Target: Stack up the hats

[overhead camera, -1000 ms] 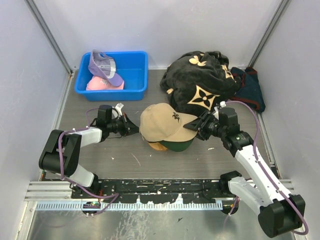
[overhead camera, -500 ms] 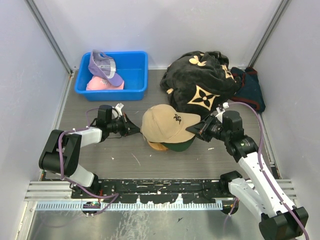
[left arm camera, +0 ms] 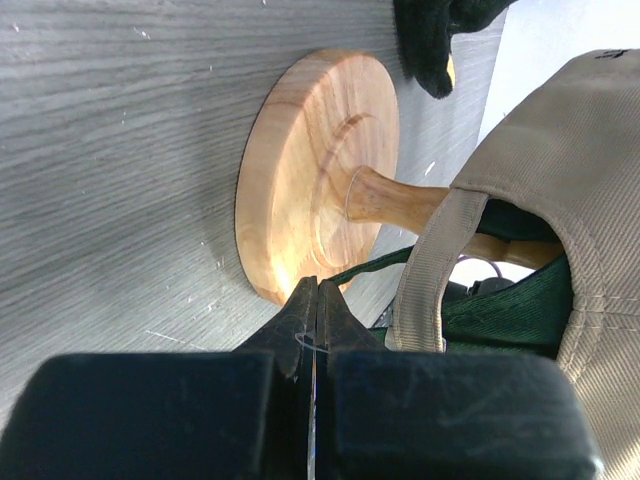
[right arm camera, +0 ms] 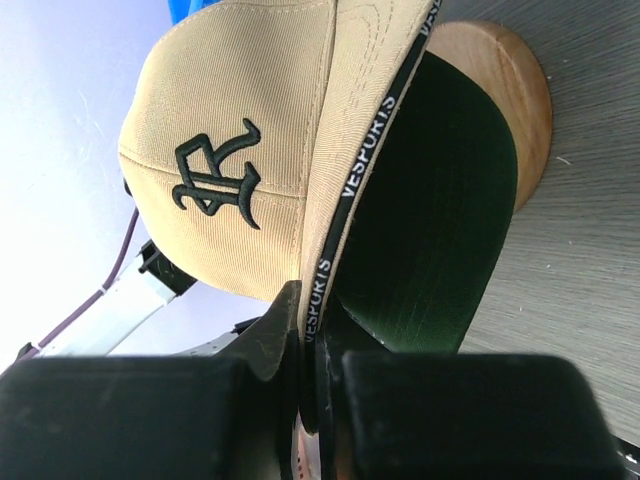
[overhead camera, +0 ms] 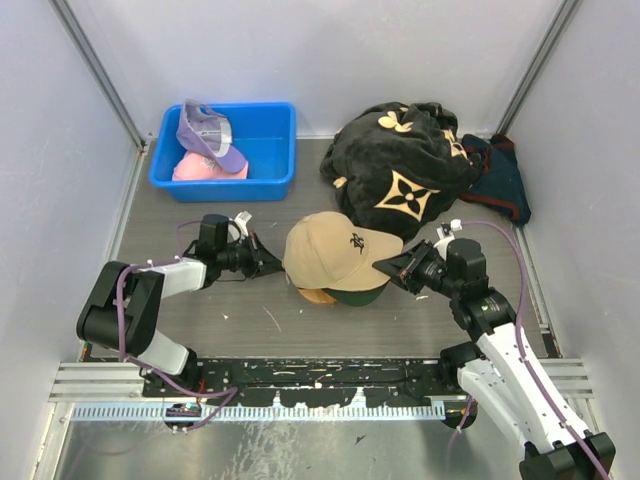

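Observation:
A tan cap [overhead camera: 335, 255] sits on top of a dark green cap [overhead camera: 358, 294] on a wooden stand [overhead camera: 318, 294] at the table's middle. My right gripper [overhead camera: 392, 268] is shut on the tan cap's brim; in the right wrist view the gripper [right arm camera: 310, 320] pinches the brim edge of the tan cap [right arm camera: 250, 150] above the green brim [right arm camera: 430, 220]. My left gripper [overhead camera: 268, 262] is shut on the green cap's strap, just left of the stand; its wrist view shows its tip [left arm camera: 318, 295] by the stand's base [left arm camera: 320, 170]. A lavender cap [overhead camera: 205, 132] and a pink cap [overhead camera: 205, 170] lie in the blue bin.
The blue bin [overhead camera: 262, 150] stands at the back left. A large black cloth with tan flower marks [overhead camera: 400, 170] is heaped at the back right, with a dark blue item [overhead camera: 500, 180] beside it. Walls close in on both sides.
My right gripper has closed on the brim, and the tan cap is still over the green cap. My left gripper has barely moved.

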You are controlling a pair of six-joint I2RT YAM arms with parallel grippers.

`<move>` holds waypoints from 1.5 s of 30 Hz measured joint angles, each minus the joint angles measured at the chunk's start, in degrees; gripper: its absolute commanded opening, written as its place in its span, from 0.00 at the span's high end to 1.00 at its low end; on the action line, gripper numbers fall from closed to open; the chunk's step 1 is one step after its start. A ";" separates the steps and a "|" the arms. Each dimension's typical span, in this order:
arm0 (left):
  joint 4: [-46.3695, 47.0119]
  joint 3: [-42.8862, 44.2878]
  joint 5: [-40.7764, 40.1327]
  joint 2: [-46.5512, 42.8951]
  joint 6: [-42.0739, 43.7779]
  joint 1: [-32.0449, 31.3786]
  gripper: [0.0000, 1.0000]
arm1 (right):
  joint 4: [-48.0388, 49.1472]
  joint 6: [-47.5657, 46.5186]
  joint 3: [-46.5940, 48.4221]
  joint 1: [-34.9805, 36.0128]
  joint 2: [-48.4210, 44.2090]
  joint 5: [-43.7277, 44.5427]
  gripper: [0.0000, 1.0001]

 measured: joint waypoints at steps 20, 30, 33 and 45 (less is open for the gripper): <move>-2.93 -4.26 -1.79 -7.39 -0.02 -0.85 1.00 | 1.55 -4.20 0.28 0.59 5.57 2.01 0.89; -3.52 -4.28 -2.03 -7.43 0.09 -0.96 1.00 | -7.78 -11.04 3.50 0.31 8.07 5.07 0.52; -3.52 -4.28 -2.16 -7.34 0.11 -1.07 1.00 | -13.53 -13.62 6.01 0.31 7.82 7.98 0.49; -3.17 -4.28 -2.14 -4.94 0.28 -1.70 1.00 | -28.09 -17.90 6.73 0.17 5.42 16.15 0.44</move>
